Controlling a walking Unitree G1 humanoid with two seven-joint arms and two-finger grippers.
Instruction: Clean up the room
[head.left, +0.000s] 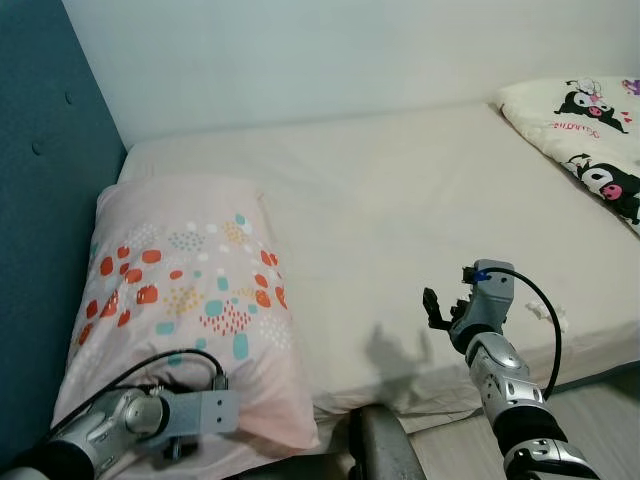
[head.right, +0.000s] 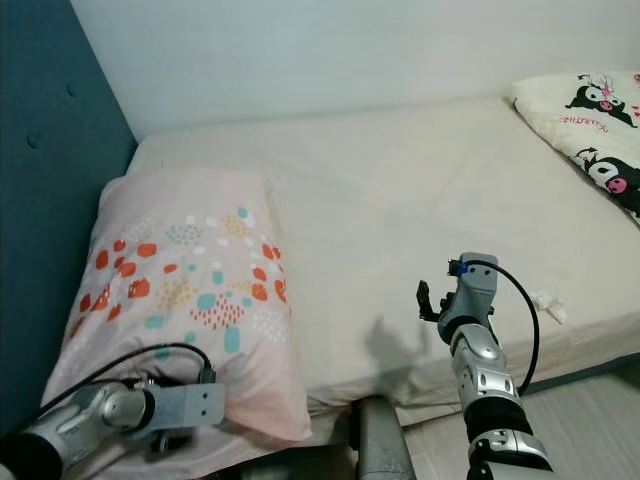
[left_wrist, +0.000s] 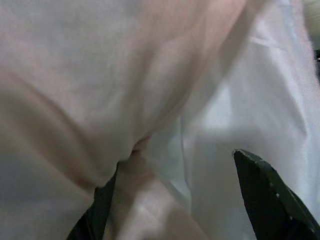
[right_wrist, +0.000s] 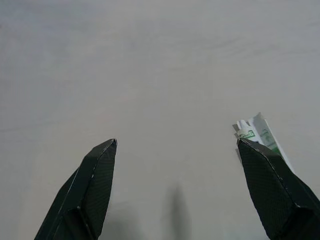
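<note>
A pink pillow (head.left: 190, 290) with red and teal spots lies at the head of the bed (head.left: 400, 200), on my left. My left wrist (head.left: 205, 410) is pressed against the pillow's near edge. In the left wrist view my left gripper (left_wrist: 177, 162) is open, with a fold of pink pillow fabric (left_wrist: 140, 100) bulging between its fingers. My right gripper (head.left: 432, 308) hovers open just above the bare sheet near the bed's front edge. A small crumpled white and green wrapper (right_wrist: 257, 132) (head.left: 545, 312) lies on the sheet beside one right fingertip, to the right of that arm.
A blue padded headboard (head.left: 40, 200) runs along the left. A cream blanket with black cartoon figures (head.left: 590, 130) lies at the bed's far right. A dark grey rounded object (head.left: 385, 445) stands at the bed's front edge, and pale floor (head.left: 600, 400) lies lower right.
</note>
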